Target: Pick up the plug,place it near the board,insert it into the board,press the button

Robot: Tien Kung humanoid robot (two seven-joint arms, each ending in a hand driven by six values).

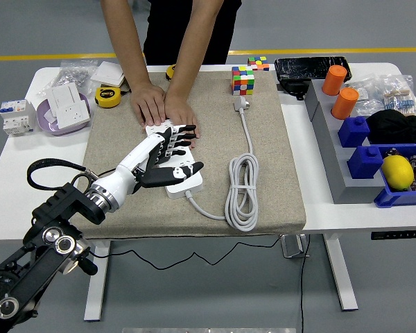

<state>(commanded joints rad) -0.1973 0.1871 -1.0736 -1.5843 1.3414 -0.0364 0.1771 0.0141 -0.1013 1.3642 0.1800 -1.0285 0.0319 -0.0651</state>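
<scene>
A white power strip (pixel 186 173) lies on the beige mat (pixel 263 152), and its white cable (pixel 241 189) is coiled to its right. My left hand (pixel 183 148) reaches in from the lower left and hovers over the strip's middle, open with fingers spread flat and thumb stretched to the right. Nothing shows in its grasp. The black plug is hidden; I cannot tell whether it sits under my palm. A person's two hands (pixel 165 109) press flat on the strip's far end, just beyond my fingertips (pixel 186 130). The cable's own white plug (pixel 241 104) rests near the mat's far edge.
A colour cube (pixel 243 80) stands at the mat's back. A yellow tape measure (pixel 109 97) and a purple bowl (pixel 54 125) holding a white socket are at the left. On the right stand a grey rack (pixel 333 149) with orange cylinders and blue bins with a lemon (pixel 397 172).
</scene>
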